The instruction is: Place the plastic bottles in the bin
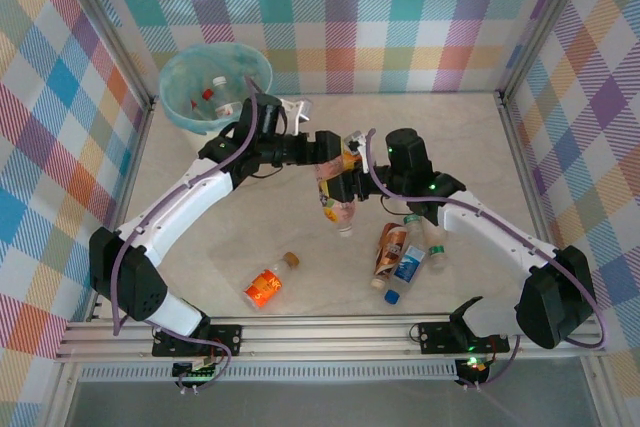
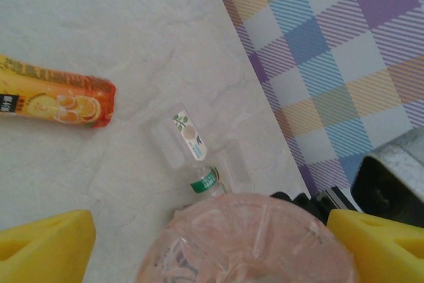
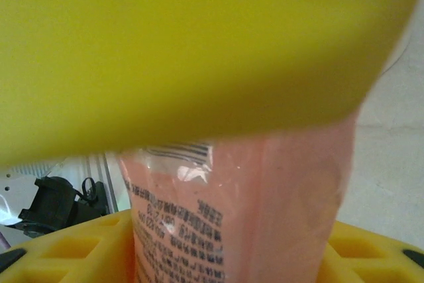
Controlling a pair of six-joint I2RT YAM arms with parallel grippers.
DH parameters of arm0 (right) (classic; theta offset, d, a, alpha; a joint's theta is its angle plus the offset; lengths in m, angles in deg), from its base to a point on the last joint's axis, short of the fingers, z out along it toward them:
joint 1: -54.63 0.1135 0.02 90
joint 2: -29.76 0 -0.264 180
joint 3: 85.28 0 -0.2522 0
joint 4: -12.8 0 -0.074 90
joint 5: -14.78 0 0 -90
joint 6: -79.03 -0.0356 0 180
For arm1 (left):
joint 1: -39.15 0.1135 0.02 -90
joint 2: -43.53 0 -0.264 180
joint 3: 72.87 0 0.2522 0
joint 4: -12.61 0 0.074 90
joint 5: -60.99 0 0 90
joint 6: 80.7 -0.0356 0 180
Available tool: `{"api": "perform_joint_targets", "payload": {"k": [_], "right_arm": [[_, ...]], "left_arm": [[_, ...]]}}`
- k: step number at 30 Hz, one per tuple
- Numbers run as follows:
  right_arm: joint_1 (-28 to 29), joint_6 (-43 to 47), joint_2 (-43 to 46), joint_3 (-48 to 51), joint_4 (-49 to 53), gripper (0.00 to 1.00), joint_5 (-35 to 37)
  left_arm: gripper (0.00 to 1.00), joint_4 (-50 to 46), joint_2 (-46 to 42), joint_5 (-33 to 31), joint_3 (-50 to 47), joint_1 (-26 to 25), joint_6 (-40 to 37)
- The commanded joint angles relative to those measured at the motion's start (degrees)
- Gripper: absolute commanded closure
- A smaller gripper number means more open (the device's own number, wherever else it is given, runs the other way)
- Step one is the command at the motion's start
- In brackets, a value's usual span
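Note:
A pink-labelled bottle [image 1: 336, 205] hangs above the table's middle, its white cap pointing toward the near edge. My right gripper [image 1: 352, 189] is shut on its body, and the printed label [image 3: 218, 223] stands between the yellow fingers [image 3: 59, 250]. My left gripper [image 1: 335, 167] is at the bottle's base [image 2: 248, 243]. Its jaws are open, with a gap between the left finger [image 2: 46, 243] and the base. The bin [image 1: 180, 72] stands at the far left with bottles inside. An orange bottle [image 1: 265, 287] lies near the front.
Four bottles, one brown-labelled [image 1: 391, 247], one blue-labelled [image 1: 408, 265] and two clear [image 1: 435, 245], lie together at right under my right arm. A brown cap [image 1: 291, 259] is on the orange bottle. In the left wrist view an orange-labelled bottle [image 2: 56, 101] and a clear one [image 2: 192, 150] lie below. Checked walls [image 1: 340, 17] enclose the table.

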Motion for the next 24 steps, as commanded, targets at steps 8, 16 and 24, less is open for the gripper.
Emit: {"api": "perform_joint_targets", "payload": {"k": [8, 16, 24], "right_arm": [[0.28, 0.81, -0.49, -2.97, -2.18, 0.41, 1.86], [0.28, 0.33, -0.59, -4.54, 0.60, 0.11, 7.46], [0.25, 0.33, 4.87, -6.97, 4.88, 0.00, 20.54]], "left_arm": [[0.31, -1.76, -1.79, 1.61, -2.07, -0.68, -0.58], [0.36, -7.29, -4.02, -11.04, 4.03, -0.60, -3.10], [0.38, -12.21, -3.59, -22.52, 17.65, 1.07, -5.90]]}}
